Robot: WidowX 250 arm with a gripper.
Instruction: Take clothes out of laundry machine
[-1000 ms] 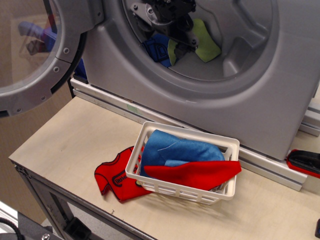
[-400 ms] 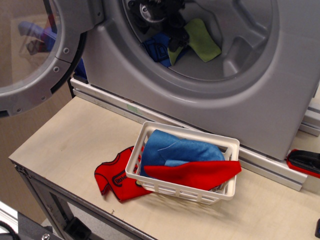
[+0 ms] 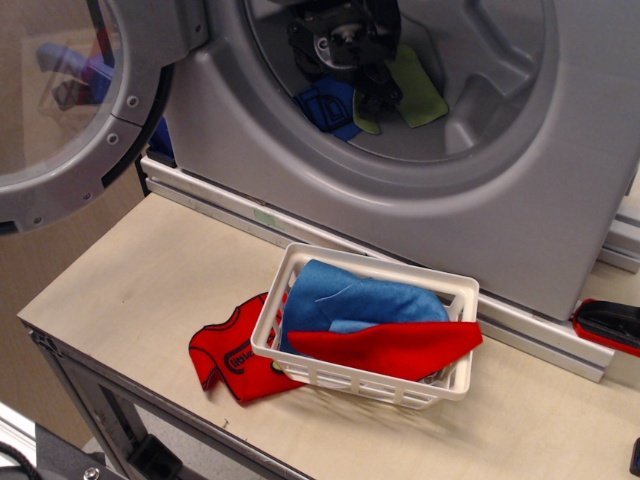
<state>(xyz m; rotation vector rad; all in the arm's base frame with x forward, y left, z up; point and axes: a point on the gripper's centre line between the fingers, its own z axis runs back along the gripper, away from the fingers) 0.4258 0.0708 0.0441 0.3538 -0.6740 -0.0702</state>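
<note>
The grey laundry machine [image 3: 500, 190] fills the back, its round door [image 3: 90, 100] swung open to the left. Inside the drum mouth lie the royal-blue garment [image 3: 325, 106] and, to its right, the olive-green cloth [image 3: 418, 88]. My black gripper [image 3: 376, 98] reaches into the drum from above. Its fingers are closed on the left end of the olive-green cloth, right next to the blue garment. The arm hides the top of both pieces.
A white slatted basket [image 3: 300, 345] stands on the wooden table [image 3: 130, 290] in front of the machine, holding a light-blue cloth [image 3: 365, 300] and a red cloth [image 3: 400, 345]. A red mini shirt [image 3: 228, 352] lies by its left side. A red-black object [image 3: 610, 325] sits far right.
The gripper has shifted right and slightly down inside the drum. The left end of the olive-green cloth has moved right with it. The blue garment shows more.
</note>
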